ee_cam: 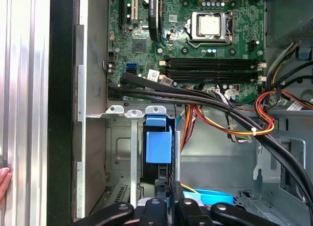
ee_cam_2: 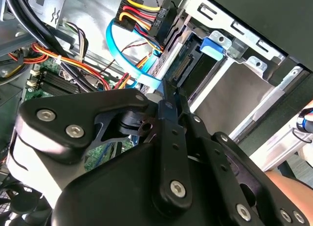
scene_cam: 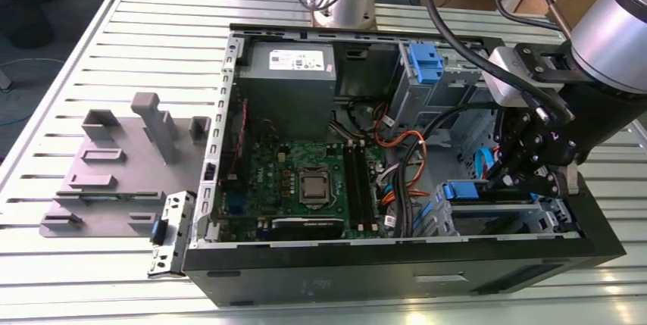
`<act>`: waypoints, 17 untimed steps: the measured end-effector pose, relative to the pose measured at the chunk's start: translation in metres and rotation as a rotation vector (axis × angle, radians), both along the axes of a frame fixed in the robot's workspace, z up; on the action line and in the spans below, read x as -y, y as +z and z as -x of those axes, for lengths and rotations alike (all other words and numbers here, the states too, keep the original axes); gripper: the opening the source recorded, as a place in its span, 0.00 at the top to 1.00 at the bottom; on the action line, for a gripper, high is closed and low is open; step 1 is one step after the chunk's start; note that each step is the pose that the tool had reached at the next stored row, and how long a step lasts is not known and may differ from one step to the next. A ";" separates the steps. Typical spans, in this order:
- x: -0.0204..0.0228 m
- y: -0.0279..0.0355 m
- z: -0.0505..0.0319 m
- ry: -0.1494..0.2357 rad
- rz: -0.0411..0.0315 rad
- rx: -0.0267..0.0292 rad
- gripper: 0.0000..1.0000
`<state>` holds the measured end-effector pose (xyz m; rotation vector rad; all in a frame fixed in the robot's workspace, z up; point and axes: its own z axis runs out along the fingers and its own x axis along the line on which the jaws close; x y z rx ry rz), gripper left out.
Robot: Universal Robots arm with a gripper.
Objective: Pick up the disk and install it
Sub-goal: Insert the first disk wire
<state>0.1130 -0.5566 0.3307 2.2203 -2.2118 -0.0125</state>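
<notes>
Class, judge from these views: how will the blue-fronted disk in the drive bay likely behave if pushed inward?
The disk looks rigid, with a boxy blue plastic front, so it likely moves as one piece. Held between the metal bay walls, it probably slides straight rather than tipping. Its thin plastic tab may flex.

The arm is reaching down from the upper corner on the exterior view's right, its silver forearm point(scene_cam: 611, 26) sloping toward a black wrist point(scene_cam: 596, 124) with cables looping across it. The end effector point(scene_cam: 536, 177) is hanging below the wrist, pointing downward. In the second wrist view its black linkages point(ee_cam_2: 171, 152) are converging, and the fingers point(ee_cam_2: 168, 96) are lying close together, seemingly pressed shut, though their tips are hard to make out. A person's fingertips point(ee_cam: 4, 179) are showing in the first wrist view.
</notes>
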 end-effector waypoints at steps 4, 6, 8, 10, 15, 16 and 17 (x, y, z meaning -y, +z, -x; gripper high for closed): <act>0.0000 -0.0002 0.0000 0.000 -0.0002 0.0000 0.84; 0.0000 -0.0006 0.0000 0.000 -0.0003 0.0000 0.84; 0.0000 -0.0006 0.0000 0.000 -0.0001 0.0000 0.84; 0.0000 -0.0007 0.0000 0.000 -0.0001 0.0000 0.84; 0.0000 -0.0010 0.0000 0.000 -0.0007 0.0000 0.83; 0.0000 -0.0010 0.0000 0.000 -0.0006 -0.0001 0.83; 0.0000 -0.0010 0.0000 0.000 -0.0006 0.0000 0.76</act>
